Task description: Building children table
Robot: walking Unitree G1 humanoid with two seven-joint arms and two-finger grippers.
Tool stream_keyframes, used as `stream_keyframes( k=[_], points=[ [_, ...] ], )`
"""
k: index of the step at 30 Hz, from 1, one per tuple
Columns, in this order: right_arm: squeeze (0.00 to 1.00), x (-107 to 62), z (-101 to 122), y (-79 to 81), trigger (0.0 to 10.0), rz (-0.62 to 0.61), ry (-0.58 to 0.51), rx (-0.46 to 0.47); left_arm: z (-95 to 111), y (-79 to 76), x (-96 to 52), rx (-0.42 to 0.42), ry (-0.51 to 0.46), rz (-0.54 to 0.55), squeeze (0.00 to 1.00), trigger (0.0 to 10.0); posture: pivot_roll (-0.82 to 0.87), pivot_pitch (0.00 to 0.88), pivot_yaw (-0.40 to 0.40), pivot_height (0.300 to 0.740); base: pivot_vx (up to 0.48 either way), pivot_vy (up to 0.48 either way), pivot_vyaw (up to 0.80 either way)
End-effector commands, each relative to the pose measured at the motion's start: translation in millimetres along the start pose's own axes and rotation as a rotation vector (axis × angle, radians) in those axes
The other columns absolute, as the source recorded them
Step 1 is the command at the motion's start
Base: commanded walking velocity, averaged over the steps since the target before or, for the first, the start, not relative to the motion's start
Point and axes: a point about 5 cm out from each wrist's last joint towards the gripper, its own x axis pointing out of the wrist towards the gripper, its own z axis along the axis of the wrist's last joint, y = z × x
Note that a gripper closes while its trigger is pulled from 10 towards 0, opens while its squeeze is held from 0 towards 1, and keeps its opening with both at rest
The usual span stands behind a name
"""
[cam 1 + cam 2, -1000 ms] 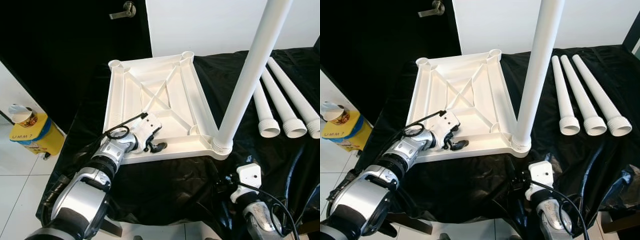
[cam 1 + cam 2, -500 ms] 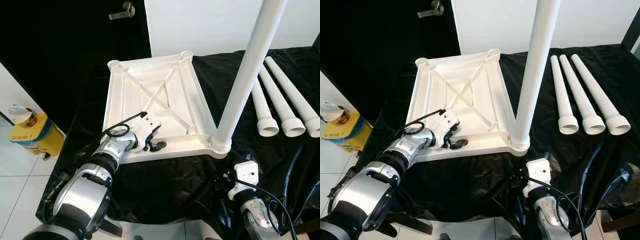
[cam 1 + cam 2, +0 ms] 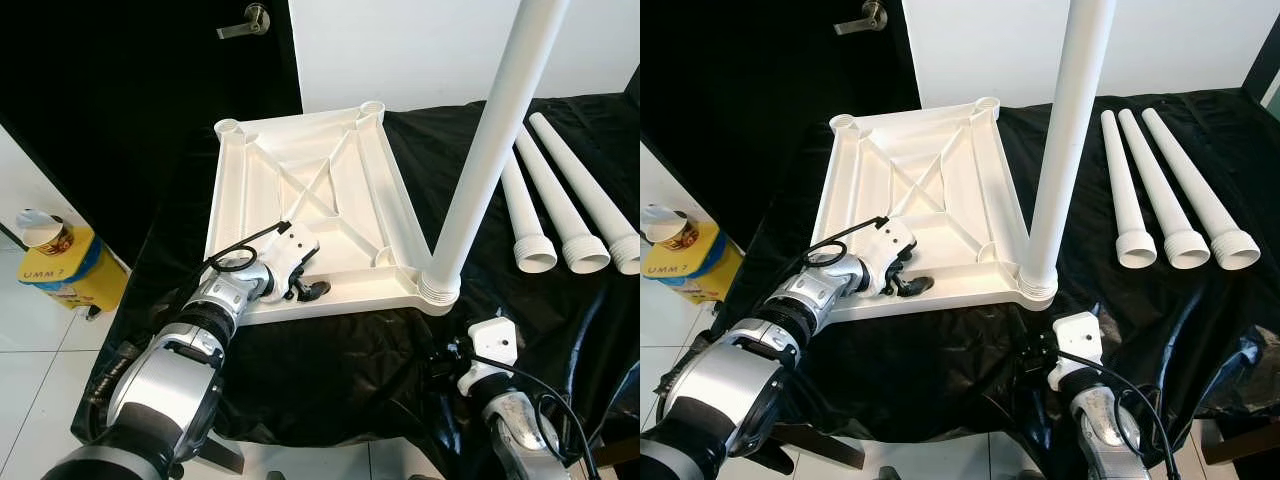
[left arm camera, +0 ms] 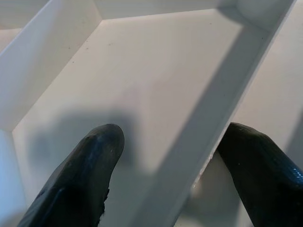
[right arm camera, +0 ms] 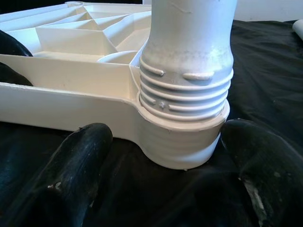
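Left eye view, black cloth (image 3: 330, 370): it covered the work surface under all the parts.
Tabletop (image 3: 300, 215): a white plastic rectangle lay upside down on the left half of the cloth, its underside showing raised ribs that crossed in an X, with a round socket at each corner.
Upright leg (image 3: 490, 150): a long white tube stood in the near right corner socket, leaning a little to the right; in the right wrist view its threaded end (image 5: 187, 94) sat in the socket with several thread ridges exposed above the rim.
Spare legs (image 3: 565, 200): three white tapered tubes lay side by side on the cloth to the right of the tabletop, wide threaded ends toward the near side.
Left gripper (image 3: 305, 285): it rested on the near edge of the tabletop; the left wrist view showed its fingers (image 4: 80, 175) spread apart on either side of a rib, gripping nothing.
Right gripper (image 5: 170, 165): it was low on the cloth just near of the leg's socket, its fingers (image 5: 75, 165) parted wide to either side of the socket, apart from it.
Yellow container (image 3: 60, 265): it sat on the floor at far left.
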Motion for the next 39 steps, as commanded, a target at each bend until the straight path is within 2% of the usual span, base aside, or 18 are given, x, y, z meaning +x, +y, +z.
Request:
stream_keyframes(
  k=[1,12,13,15,16,17,18,20,21,22,23,24,39],
  points=[
    [0.0,0.0,-1.3,-0.5,10.0,0.0,-0.002,0.003,-8.9,17.3,-6.8,-0.005,0.051,0.233,0.0,10.0,-0.07,0.02,0.075,0.74,0.0,0.0,0.0],
    [0.0,1.2,-1.7,-1.9,10.0,0.003,-0.004,-0.002,-8.6,19.4,-8.2,-0.011,0.044,0.236,0.0,10.0,-0.07,0.013,0.074,0.74,0.0,0.0,0.0],
    [0.0,1.3,-1.6,-1.9,10.0,0.003,-0.004,-0.002,-8.7,19.8,-8.6,-0.011,0.043,0.236,0.0,9.2,-0.07,0.012,0.074,0.74,0.0,0.0,0.0],
    [0.0,1.3,-1.6,-1.9,10.0,0.003,-0.004,-0.002,-8.7,19.8,-8.6,-0.011,0.043,0.236,0.0,9.2,-0.07,0.012,0.074,0.74,0.0,0.0,0.0],
    [0.0,1.5,-1.5,-1.9,10.0,0.004,-0.004,-0.003,-8.7,20.1,-8.8,-0.011,0.043,0.236,0.0,5.8,-0.07,0.012,0.074,0.74,0.0,0.0,0.0],
    [0.0,1.7,-1.4,-2.0,10.0,0.004,-0.005,-0.004,-8.9,20.4,-9.1,-0.014,0.043,0.238,0.0,4.4,-0.07,0.011,0.075,0.74,0.0,0.0,0.0],
    [0.0,1.7,-1.4,-2.0,10.0,0.004,-0.005,-0.004,-8.9,20.4,-9.1,-0.014,0.043,0.238,0.0,4.4,-0.07,0.011,0.075,0.74,0.0,0.0,0.0],
    [0.0,2.2,-1.4,-2.2,10.0,0.005,-0.006,-0.005,-9.3,20.9,-9.4,-0.019,0.042,0.241,0.0,3.3,-0.07,0.01,0.076,0.74,0.0,0.0,0.0],
    [0.0,2.3,-1.4,-2.3,10.0,0.005,-0.007,-0.006,-9.4,21.0,-9.5,-0.021,0.042,0.242,0.0,3.3,-0.07,0.01,0.076,0.74,0.0,0.0,0.0],
    [0.0,2.4,-1.3,-2.4,10.0,0.005,-0.007,-0.006,-9.4,21.0,-9.4,-0.023,0.041,0.242,0.0,0.9,-0.07,0.01,0.076,0.74,0.0,0.0,0.0],
    [0.0,2.4,-1.3,-2.4,10.0,0.005,-0.007,-0.006,-9.4,21.0,-9.4,-0.023,0.041,0.242,0.0,0.9,-0.07,0.01,0.076,0.74,0.0,0.0,0.0],
    [0.0,2.4,-1.1,-2.4,10.0,0.005,-0.008,-0.007,-9.3,21.1,-9.4,-0.024,0.04,0.241,0.0,0.0,-0.07,0.011,0.077,0.74,0.0,0.0,0.0],
    [0.0,1.9,-0.7,-5.6,10.0,-0.008,-0.006,-0.009,-6.3,21.5,-8.7,-0.034,0.027,0.245,0.0,0.0,-0.09,0.023,0.079,0.74,0.0,0.0,0.0]
  ],
)
